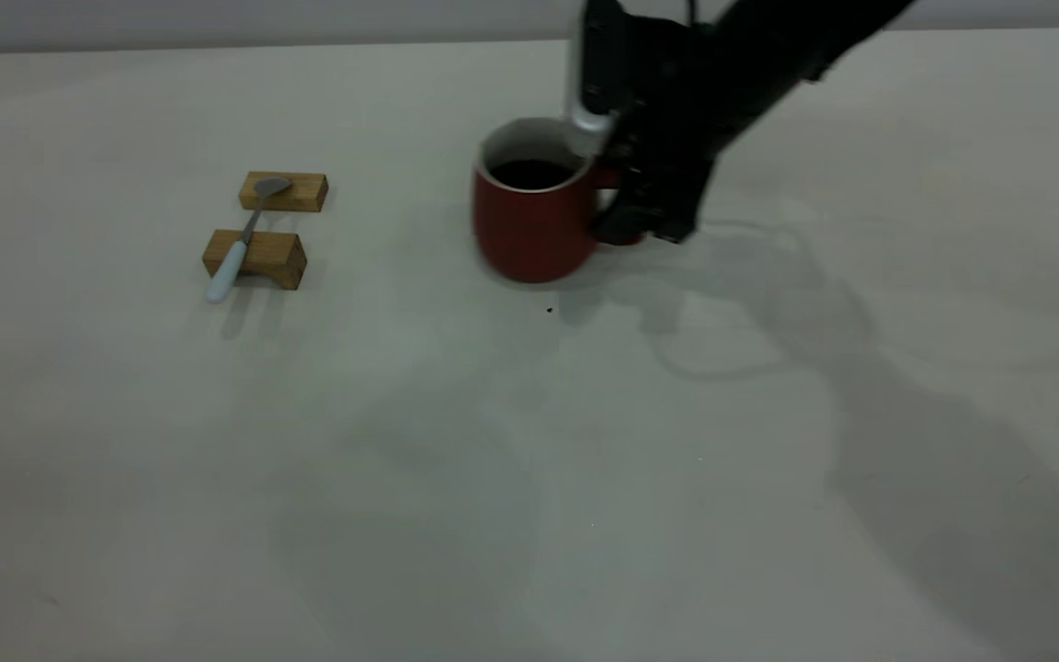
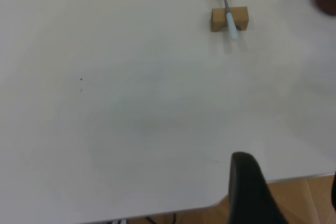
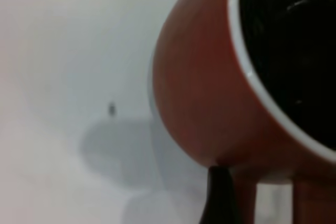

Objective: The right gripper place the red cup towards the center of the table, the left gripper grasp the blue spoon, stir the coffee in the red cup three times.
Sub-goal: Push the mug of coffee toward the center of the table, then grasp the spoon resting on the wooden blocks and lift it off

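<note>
The red cup (image 1: pixel 529 225) stands a little right of the table's (image 1: pixel 493 478) middle, toward the back, with dark coffee (image 1: pixel 529 173) inside. My right gripper (image 1: pixel 626 198) reaches down from the back right and is shut on the cup's handle. In the right wrist view the cup (image 3: pixel 210 87) and coffee (image 3: pixel 294 40) fill the right part of the frame, and one dark finger (image 3: pixel 218 198) sits beside the handle. The blue spoon (image 1: pixel 243 237) lies across two wooden blocks at the left. My left gripper (image 2: pixel 289 182) hovers open over the table's edge, far from the spoon (image 2: pixel 229 11).
Two wooden blocks (image 1: pixel 283 191) (image 1: pixel 256 257) carry the spoon, bowl on the far one and handle over the near one. A small dark speck (image 1: pixel 549 310) lies on the table just in front of the cup. Wood floor (image 2: pixel 304 198) shows past the table's edge.
</note>
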